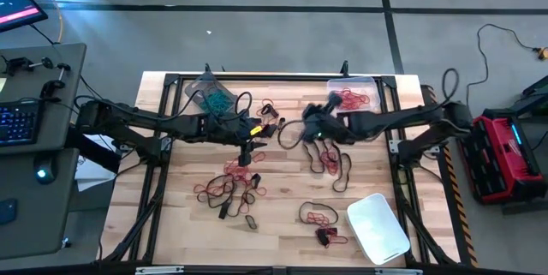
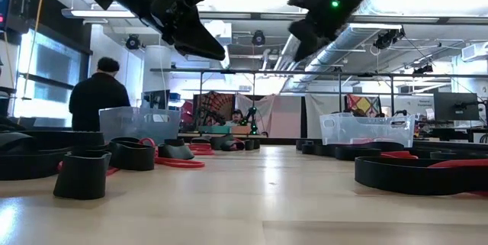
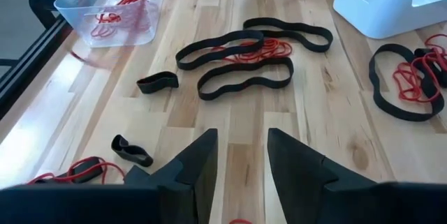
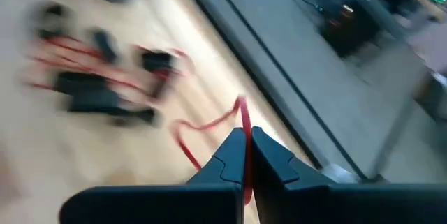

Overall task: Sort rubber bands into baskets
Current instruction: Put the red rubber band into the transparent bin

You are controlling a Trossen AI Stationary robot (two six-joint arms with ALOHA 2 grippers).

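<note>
Three baskets stand on the wooden table: a grey-tinted one [image 1: 210, 95] holding teal bands at the far left, a clear one [image 1: 353, 95] holding red bands at the far right, and a white one [image 1: 378, 228] at the near right. Loose red and black rubber bands [image 1: 231, 185] lie across the middle. My left gripper [image 1: 254, 138] hovers open above the table's middle, nothing between its fingers [image 3: 202, 161]. My right gripper [image 1: 306, 131], just to its right and also raised, is shut on a red rubber band [image 4: 209, 123]. My right gripper pinches one red rubber band between its two fingertips, a strand [image 4: 244, 116] running up out of the slit between them. The rest of the loop [image 4: 183, 140] curves away ahead of the fingers, slack. Blur hides whether its far end touches the table.
Long black bands [image 3: 244, 49] and red ones lie between the right gripper and the white basket; more black and red bands [image 1: 317, 215] lie beside the white basket [image 3: 391, 1]. Dark frame rails [image 1: 158, 181] run along the table's sides. A person [image 2: 95, 96] stands beyond the table.
</note>
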